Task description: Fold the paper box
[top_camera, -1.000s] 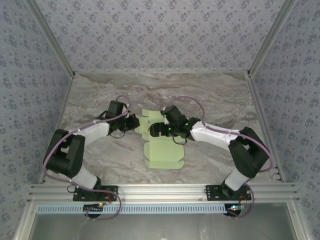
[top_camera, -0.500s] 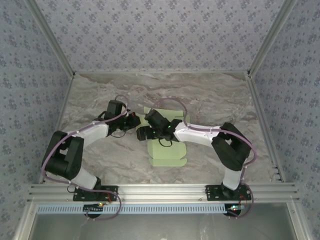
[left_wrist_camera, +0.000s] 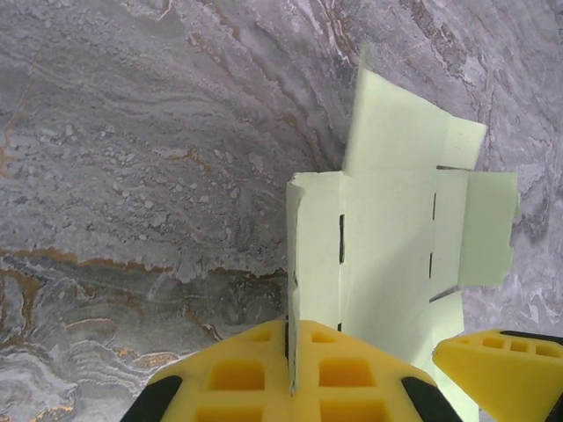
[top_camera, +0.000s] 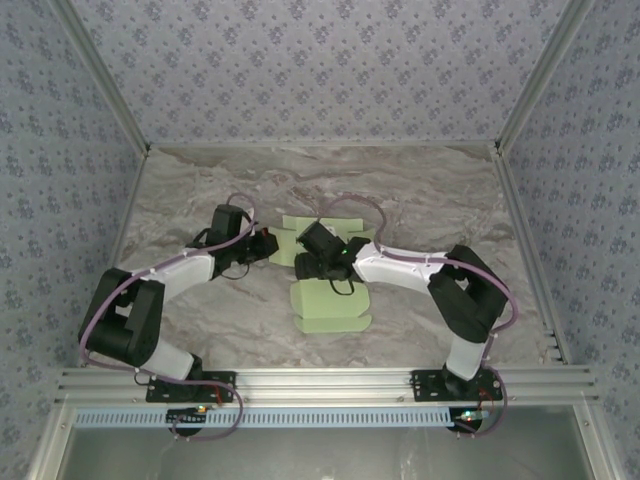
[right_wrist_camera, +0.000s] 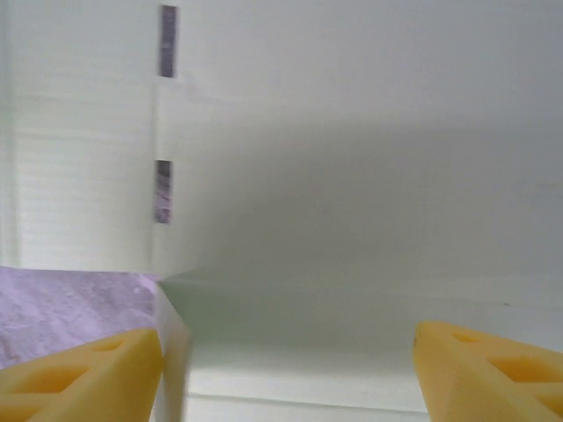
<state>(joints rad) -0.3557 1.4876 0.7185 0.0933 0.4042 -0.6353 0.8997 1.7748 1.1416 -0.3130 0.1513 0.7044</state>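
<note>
The paper box (top_camera: 330, 306) is a pale green die-cut sheet lying mid-table, partly folded. In the left wrist view the paper box (left_wrist_camera: 387, 237) shows slots and flaps, and its left side flap stands upright. My left gripper (left_wrist_camera: 290, 341) is shut on that upright flap's edge; from above, the left gripper (top_camera: 271, 246) sits at the sheet's left side. My right gripper (top_camera: 306, 268) hovers low over the sheet's middle. Seen from its own wrist, the right gripper (right_wrist_camera: 286, 378) is open, fingers wide apart over the card (right_wrist_camera: 352, 176), a raised flap edge beside the left finger (right_wrist_camera: 84, 378).
The marble tabletop (top_camera: 200, 310) is walled by patterned panels (top_camera: 60, 200) on three sides. An aluminium rail (top_camera: 320, 385) runs along the near edge behind the arm bases. One yellow finger of the right gripper (left_wrist_camera: 501, 365) shows beside the sheet in the left wrist view.
The right arm has come lower over the sheet's middle, and its jaws have narrowed a little. The left gripper has kept its grip on the flap.
</note>
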